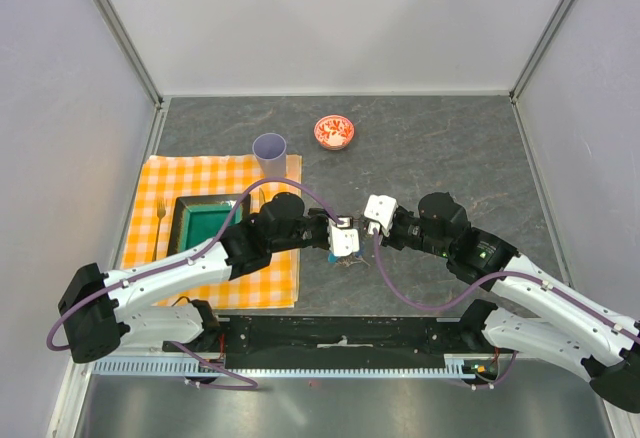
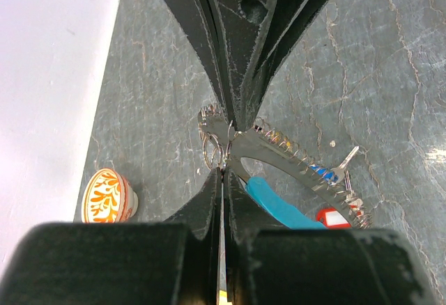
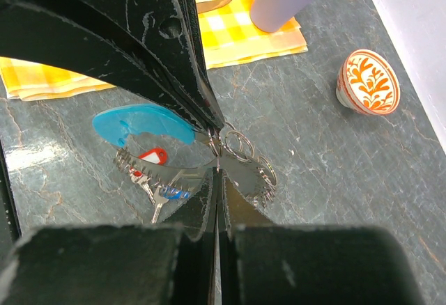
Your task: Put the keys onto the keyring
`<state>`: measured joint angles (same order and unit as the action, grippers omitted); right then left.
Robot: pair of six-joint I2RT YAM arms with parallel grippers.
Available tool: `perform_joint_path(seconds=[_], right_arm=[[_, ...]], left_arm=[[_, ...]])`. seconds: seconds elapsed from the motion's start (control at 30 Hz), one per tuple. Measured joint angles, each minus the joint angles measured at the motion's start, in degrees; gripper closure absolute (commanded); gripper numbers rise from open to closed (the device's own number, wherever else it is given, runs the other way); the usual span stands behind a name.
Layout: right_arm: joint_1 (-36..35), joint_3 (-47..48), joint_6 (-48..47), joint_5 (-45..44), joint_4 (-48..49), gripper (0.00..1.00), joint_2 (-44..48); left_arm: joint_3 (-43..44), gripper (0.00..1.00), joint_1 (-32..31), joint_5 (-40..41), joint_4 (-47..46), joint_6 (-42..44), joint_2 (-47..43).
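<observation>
Above the table [image 1: 450,158], just right of the checked cloth [image 1: 200,178], our left fingers [image 2: 216,54] and right fingers [image 3: 132,47] are each pressed together at the keyring [image 3: 139,125]. We should hold its wire steady and thread the keys [image 3: 164,193] beside it slowly.

A lavender cup [image 1: 270,152] stood at the yellow checked cloth's [image 1: 160,183] far corner, a red patterned bowl [image 1: 334,131] nearby to its right.

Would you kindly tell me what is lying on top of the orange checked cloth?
A green tray and a fork lie on the cloth, a lilac cup stands at its far edge, and a knife tip shows. The left arm covers its near right part.
</observation>
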<state>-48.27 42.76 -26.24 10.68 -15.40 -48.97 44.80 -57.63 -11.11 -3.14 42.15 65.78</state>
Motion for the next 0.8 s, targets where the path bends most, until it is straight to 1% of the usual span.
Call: perform_joint_path(seconds=[0.8], right_arm=[[0.00, 0.00, -0.02, 0.63, -0.11, 1.00, -0.24]], left_arm=[[0.00, 0.98, 0.00, -0.85, 0.85, 0.00, 0.00]])
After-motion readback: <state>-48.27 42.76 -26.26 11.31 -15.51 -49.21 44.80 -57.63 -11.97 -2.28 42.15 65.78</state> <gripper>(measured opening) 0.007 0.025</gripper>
